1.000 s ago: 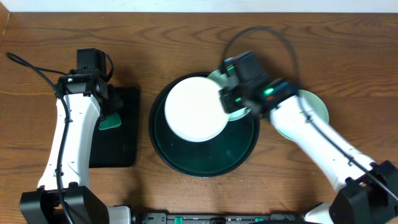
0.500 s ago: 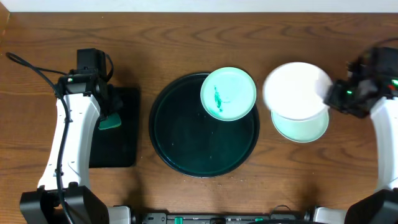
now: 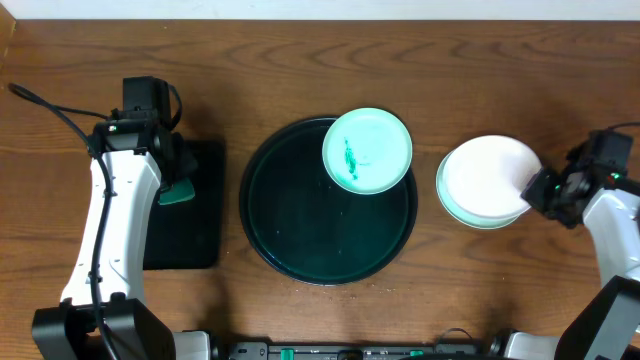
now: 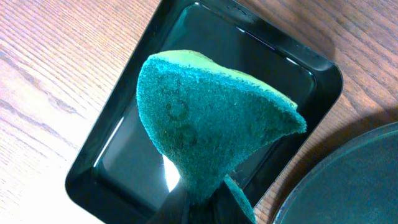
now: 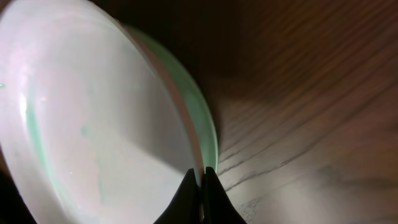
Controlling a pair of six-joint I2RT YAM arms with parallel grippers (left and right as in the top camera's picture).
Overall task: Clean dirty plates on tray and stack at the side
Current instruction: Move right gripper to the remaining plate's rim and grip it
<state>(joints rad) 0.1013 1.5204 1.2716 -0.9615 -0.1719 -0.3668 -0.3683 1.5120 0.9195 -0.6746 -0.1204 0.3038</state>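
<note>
The round dark tray [image 3: 300, 225] sits mid-table. One mint plate with a teal smear [image 3: 367, 150] rests on its upper right rim. To the right, a white plate [image 3: 488, 178] is held just above a mint plate [image 3: 478, 218] on the table. My right gripper [image 3: 541, 187] is shut on the white plate's right rim; its thin edge shows between the fingers [image 5: 200, 180], with the mint plate [image 5: 208, 134] just beneath. My left gripper [image 3: 172, 185] is shut on a teal sponge [image 4: 211, 124] and holds it above the black rectangular tray [image 4: 292, 62].
The black rectangular tray [image 3: 185, 235] lies left of the round tray. A black cable [image 3: 50, 105] trails at the far left. The wooden table [image 3: 300, 60] runs to a pale back edge.
My right gripper carried the white plate from over the round tray to the right and is lowering it toward the mint plate. The smeared plate is uncovered. The left arm has not moved.
</note>
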